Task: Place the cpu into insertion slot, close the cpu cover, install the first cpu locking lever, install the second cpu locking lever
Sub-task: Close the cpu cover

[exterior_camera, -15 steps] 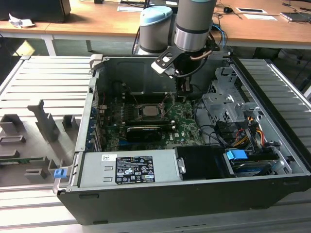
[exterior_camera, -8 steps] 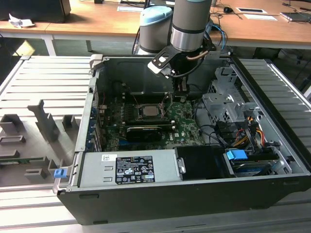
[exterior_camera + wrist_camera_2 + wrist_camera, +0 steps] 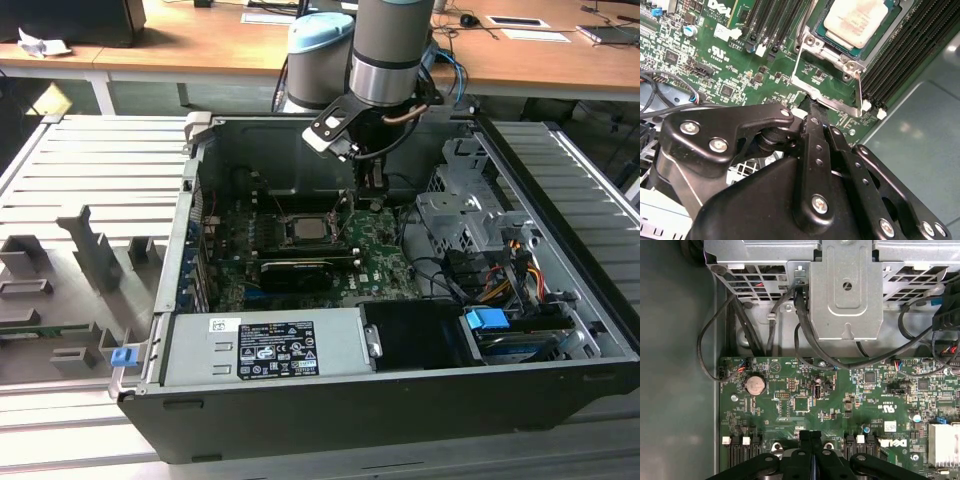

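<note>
The gripper (image 3: 811,107) hangs low in the open computer case (image 3: 190,200), its 2 fingers (image 3: 807,440) pressed together and their tips at the cpu cover's (image 3: 826,98) free edge. The cover is swung open off the insertion slot (image 3: 890,35), where the cpu (image 3: 860,20) lies flat. In the first wrist view the drive cage (image 3: 845,285) stands close ahead.

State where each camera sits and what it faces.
Exterior view: off the arm, looking down into the open black computer case; grey arm and black tool show.
Second wrist view: at the wrist, facing the silver-grey square cpu; shut tool shows.
First wrist view: at the wrist, facing the green circuit board; tool shows.
All share the tool.
</note>
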Robot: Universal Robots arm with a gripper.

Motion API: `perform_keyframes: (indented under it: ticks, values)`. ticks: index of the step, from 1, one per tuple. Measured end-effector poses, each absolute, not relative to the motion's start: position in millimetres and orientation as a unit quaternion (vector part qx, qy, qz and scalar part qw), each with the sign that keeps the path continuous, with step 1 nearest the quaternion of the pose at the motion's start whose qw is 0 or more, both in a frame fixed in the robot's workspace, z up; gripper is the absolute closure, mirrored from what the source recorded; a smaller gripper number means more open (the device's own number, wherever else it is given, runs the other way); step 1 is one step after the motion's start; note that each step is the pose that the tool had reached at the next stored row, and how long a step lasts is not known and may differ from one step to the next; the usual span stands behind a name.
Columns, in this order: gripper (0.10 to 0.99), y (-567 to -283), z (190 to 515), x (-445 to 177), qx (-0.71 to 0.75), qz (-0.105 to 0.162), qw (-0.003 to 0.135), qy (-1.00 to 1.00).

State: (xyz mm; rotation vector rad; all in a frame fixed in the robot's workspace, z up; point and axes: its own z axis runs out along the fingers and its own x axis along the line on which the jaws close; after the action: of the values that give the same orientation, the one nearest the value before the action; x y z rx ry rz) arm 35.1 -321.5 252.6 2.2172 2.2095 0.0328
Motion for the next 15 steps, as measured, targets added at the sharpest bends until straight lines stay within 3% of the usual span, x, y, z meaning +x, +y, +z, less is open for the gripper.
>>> perform_keyframes:
  ticks: [15]
  values:
    - [0.98,-321.5,252.6,31.6,0.708,0.01,0.006,0.706]
